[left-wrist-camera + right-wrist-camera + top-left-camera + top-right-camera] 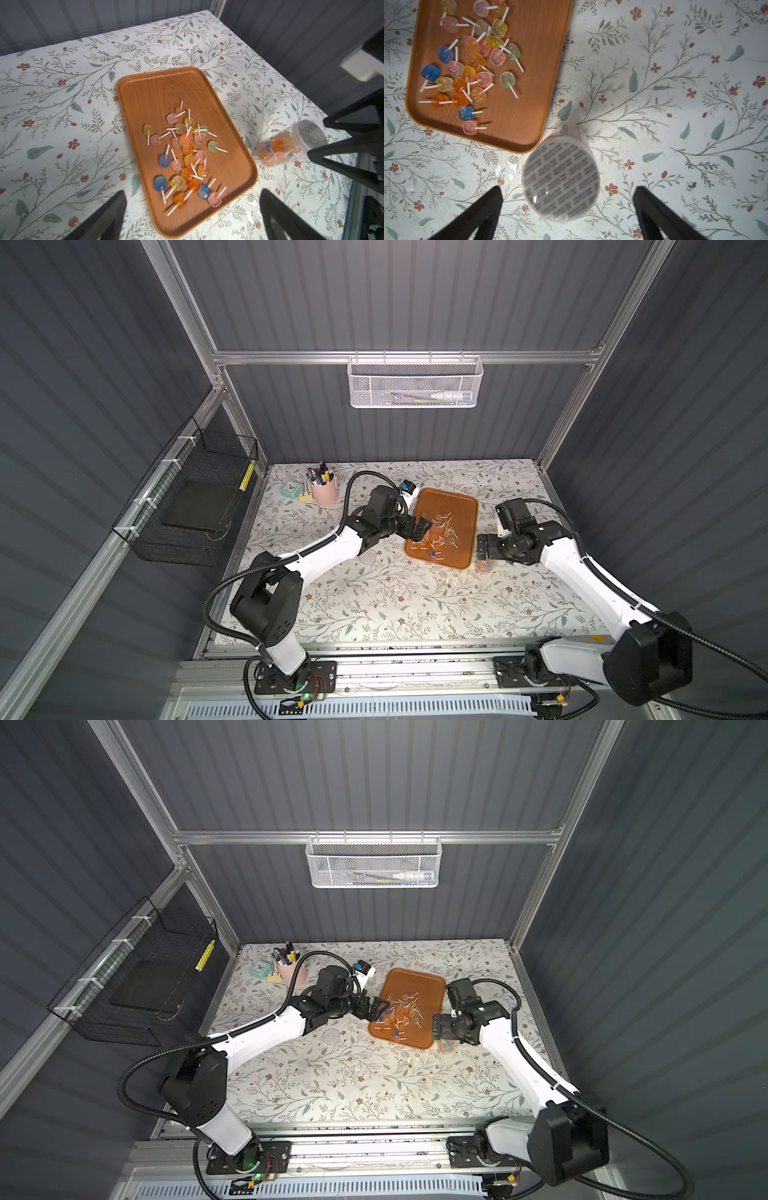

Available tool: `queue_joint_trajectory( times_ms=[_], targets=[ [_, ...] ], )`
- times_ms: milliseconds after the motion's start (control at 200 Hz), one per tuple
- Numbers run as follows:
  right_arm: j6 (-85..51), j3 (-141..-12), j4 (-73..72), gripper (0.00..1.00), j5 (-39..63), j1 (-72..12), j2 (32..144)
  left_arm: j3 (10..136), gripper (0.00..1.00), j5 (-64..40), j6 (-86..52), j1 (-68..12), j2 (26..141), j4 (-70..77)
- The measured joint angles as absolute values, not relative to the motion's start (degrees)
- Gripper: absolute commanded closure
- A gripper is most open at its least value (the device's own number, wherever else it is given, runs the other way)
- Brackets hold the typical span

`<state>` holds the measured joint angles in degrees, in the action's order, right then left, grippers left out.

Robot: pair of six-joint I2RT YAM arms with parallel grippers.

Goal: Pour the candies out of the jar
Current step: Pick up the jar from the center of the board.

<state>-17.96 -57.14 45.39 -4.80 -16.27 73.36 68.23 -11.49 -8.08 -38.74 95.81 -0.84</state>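
The clear plastic jar (pixel 560 178) is seen standing on the floral worktop (pixel 675 124), just beside a near corner of the orange-brown tray (pixel 158 93); whether the two touch cannot be told. A good share of the candies (pixel 187 153) is already spread over the tray, but orange and pink ones can still be made out inside the jar in the left wrist view, so the pour is judged unfinished. The jar's top shows a printed "sealed for your protection" liner, so the mouth appears to be covered.

The right hand (pixel 568 189) is held above the jar with its jaws spread wide, one to each side, and nothing is gripped. The left hand (pixel 192 192) is likewise wide and empty, poised over the tray's edge nearest its own arm.

Several failures could follow from here:
- If the jar is tipped with its top covered, nothing will be released.
- A jaw brought down on the tray side could strike the rim and shift the tray and its candies.
- The smooth, round wall could slip or turn in a light grip once tilted.
- The left hand over the tray could be struck by the swinging jar.
- Candies poured near the rim could spill onto the worktop.
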Motion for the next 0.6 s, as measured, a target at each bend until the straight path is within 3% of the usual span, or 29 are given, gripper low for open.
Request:
queue_joint_trajectory(
  times_ms=[150,600],
  targets=[
    [-17.9,-57.2,43.2,0.04,-3.0,-15.8,77.4,68.4,0.00,-10.5,-7.7,-40.0,96.3,-1.7],
    [-17.6,-57.2,40.6,0.34,-2.9,-15.8,81.1,68.4,0.11,-8.4,-6.3,-40.9,96.8,-2.5]
  ],
)
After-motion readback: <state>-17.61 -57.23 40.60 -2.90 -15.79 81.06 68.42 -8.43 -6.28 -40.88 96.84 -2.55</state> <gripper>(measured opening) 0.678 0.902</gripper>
